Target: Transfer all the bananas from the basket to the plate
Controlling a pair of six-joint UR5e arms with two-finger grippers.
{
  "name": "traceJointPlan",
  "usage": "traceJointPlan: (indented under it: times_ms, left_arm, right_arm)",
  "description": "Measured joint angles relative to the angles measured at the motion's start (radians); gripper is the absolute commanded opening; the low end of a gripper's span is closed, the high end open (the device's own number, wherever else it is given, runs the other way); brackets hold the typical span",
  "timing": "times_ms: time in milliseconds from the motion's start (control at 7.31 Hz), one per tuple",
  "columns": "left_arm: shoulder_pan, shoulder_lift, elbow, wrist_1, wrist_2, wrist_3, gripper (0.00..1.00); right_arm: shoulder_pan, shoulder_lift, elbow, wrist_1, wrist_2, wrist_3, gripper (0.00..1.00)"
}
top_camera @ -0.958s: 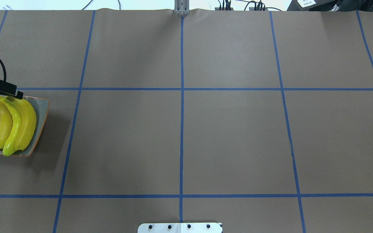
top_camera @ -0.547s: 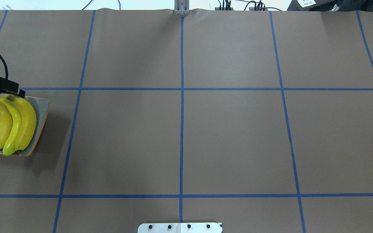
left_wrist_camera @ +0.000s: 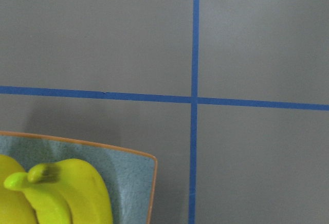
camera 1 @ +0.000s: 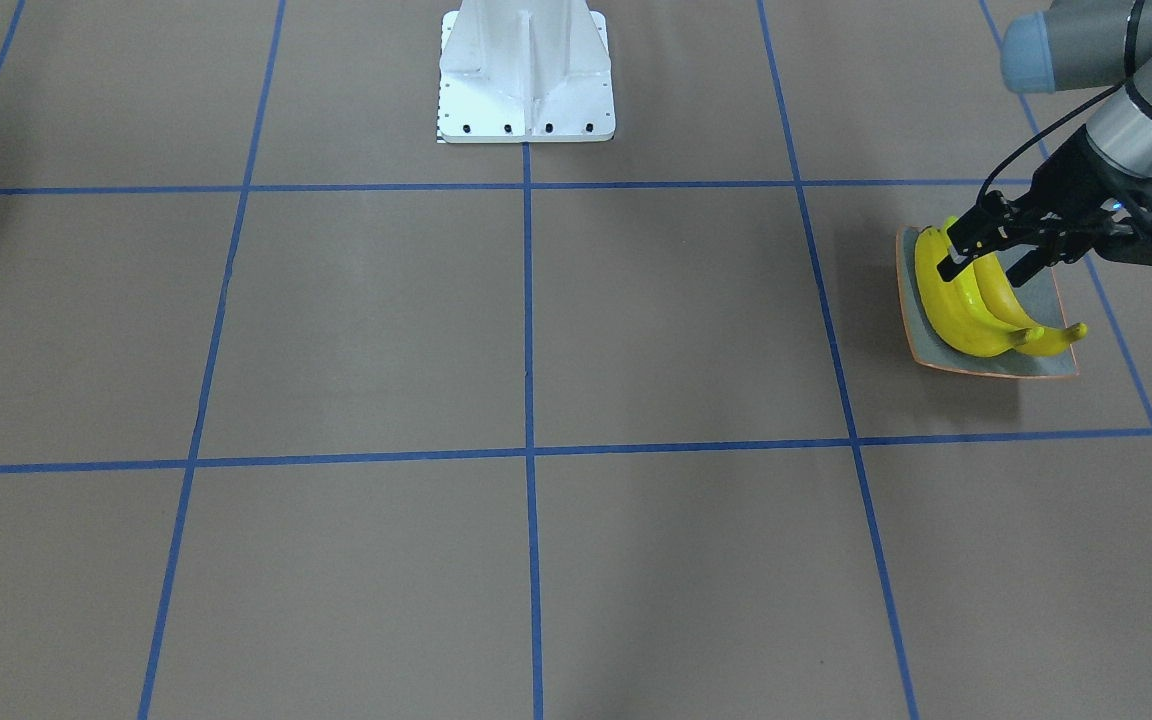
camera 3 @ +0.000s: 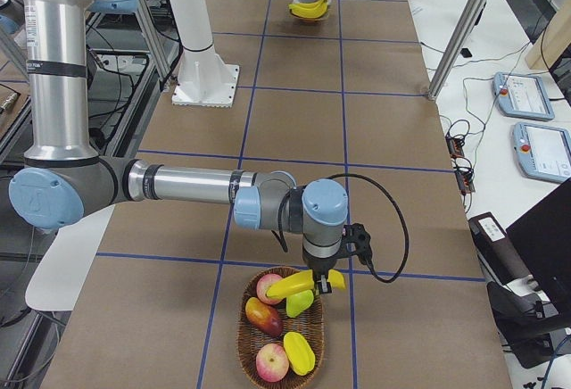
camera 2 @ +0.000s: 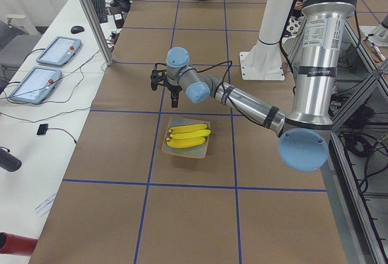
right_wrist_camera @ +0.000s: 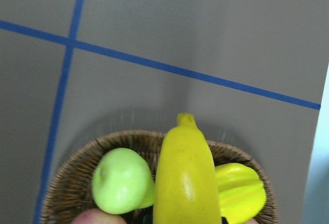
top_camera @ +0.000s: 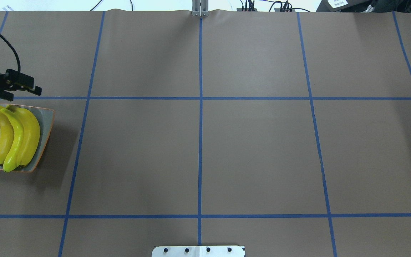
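Observation:
Three bananas [top_camera: 16, 137] lie side by side on the square grey-green plate [top_camera: 45, 119] at the table's far left; they also show in the front view [camera 1: 976, 310] and the left wrist view [left_wrist_camera: 67, 193]. My left gripper [top_camera: 23, 92] is open and empty, just above and beyond the bananas' stem ends [camera 1: 986, 272]. My right gripper [camera 3: 321, 284] is shut on another banana [right_wrist_camera: 185, 178] and holds it just above the wicker basket [right_wrist_camera: 77, 172] at the table's right end.
The basket [camera 3: 245, 335] also holds a green apple [right_wrist_camera: 121, 180], a yellow starfruit [right_wrist_camera: 239, 190] and red apples. The white robot base [camera 1: 526, 70] stands at the table's near middle edge. Blue tape lines cross the brown table.
My left gripper has drawn up and away from the bananas' stem ends, which now show uncovered. The three bananas and the plate have not moved.

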Motion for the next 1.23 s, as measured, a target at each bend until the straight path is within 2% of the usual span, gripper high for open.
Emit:
traceJointPlan:
  times_ms: [137,411,684,958,1232]
  left_arm:
    - [0.003,-0.040,0.005,-0.002,-0.002,-0.051,0.99]
    - [0.041,-0.153,0.031,-0.005,-0.001,-0.164,0.99]
    - [0.113,-0.293,0.076,-0.005,0.005,-0.277,0.99]
    - [0.184,-0.403,0.111,-0.012,0.006,-0.309,0.99]
    - [0.234,-0.475,0.121,-0.018,0.008,-0.319,0.99]
  right_arm:
    - [-0.016,0.021,0.017,-0.011,0.086,0.096,0.00]
    - [-0.123,0.090,0.078,-0.015,0.161,0.372,0.00]
    - [-0.281,0.193,0.153,-0.015,0.165,0.706,0.00]
    - [-0.454,0.346,0.172,-0.008,0.155,0.997,0.00]
    - [-0.605,0.450,0.164,0.098,0.134,1.191,0.00]
